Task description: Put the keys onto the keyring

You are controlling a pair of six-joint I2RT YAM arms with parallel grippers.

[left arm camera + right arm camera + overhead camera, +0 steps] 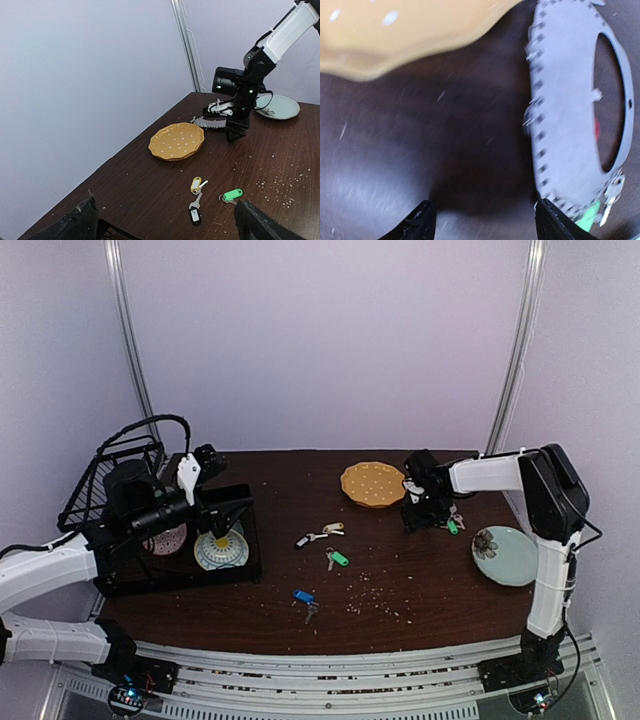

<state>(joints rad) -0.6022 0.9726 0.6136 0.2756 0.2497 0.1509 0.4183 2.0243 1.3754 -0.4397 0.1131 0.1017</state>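
The keyring is a flat grey notched ring lying beside the orange dotted plate; it also shows in the left wrist view. A green-tagged key and a silver key sit at its edge. My right gripper is open, low over the table, with its right finger at the ring's rim. Loose keys lie mid-table: cream tag, black tag, green tag, blue tag. My left gripper is open and empty above the dish rack.
The black wire dish rack holds two plates. A pale green plate lies at the right edge of the table. Crumbs are scattered over the dark wood near the front.
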